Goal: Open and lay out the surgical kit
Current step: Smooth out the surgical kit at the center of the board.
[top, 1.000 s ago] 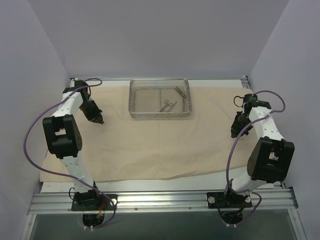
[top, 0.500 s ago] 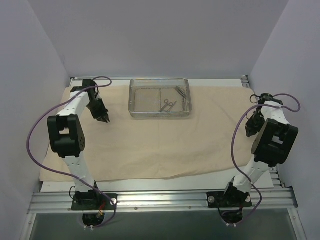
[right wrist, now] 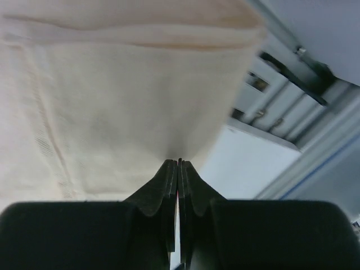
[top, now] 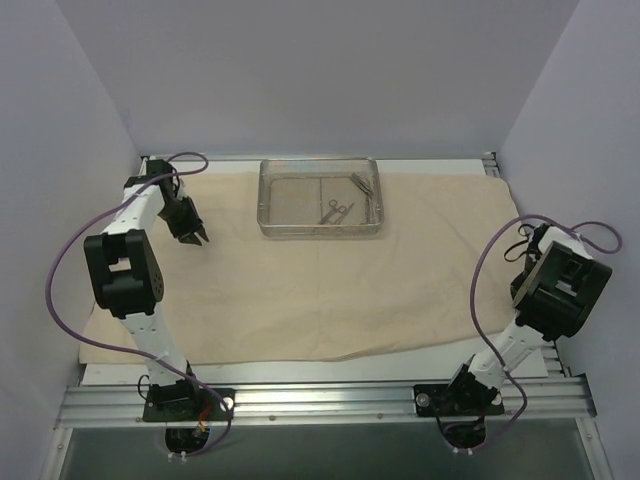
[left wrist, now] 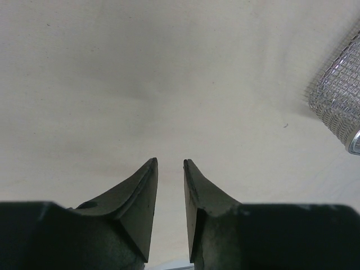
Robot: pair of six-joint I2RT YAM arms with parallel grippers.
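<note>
The beige cloth wrap [top: 320,290] lies spread flat over the table. At its far middle stands the silver wire-mesh tray [top: 320,231], with thin ring-handled instruments [top: 337,210] lying inside. My left gripper [top: 203,240] hovers over the cloth left of the tray. In the left wrist view the left gripper [left wrist: 170,162] is open with nothing between its fingers, and a tray corner [left wrist: 337,95] shows at the right. My right gripper [right wrist: 179,163] is shut on the cloth's right edge [right wrist: 112,101], which rises into the fingertips. From above, the right arm [top: 560,285] hides that gripper.
Purple walls close in the table on three sides, and the right arm stands close to the right wall. A metal rail [top: 320,400] carrying both arm bases runs along the near edge. A bare white strip of table [top: 400,362] shows in front of the cloth. Frame rails [right wrist: 292,67] lie beyond the cloth's right edge.
The left gripper reached toward the tray, then drew back left, and its jaws have opened. The right arm has folded back toward the right wall, drawing the cloth's right edge outward.
</note>
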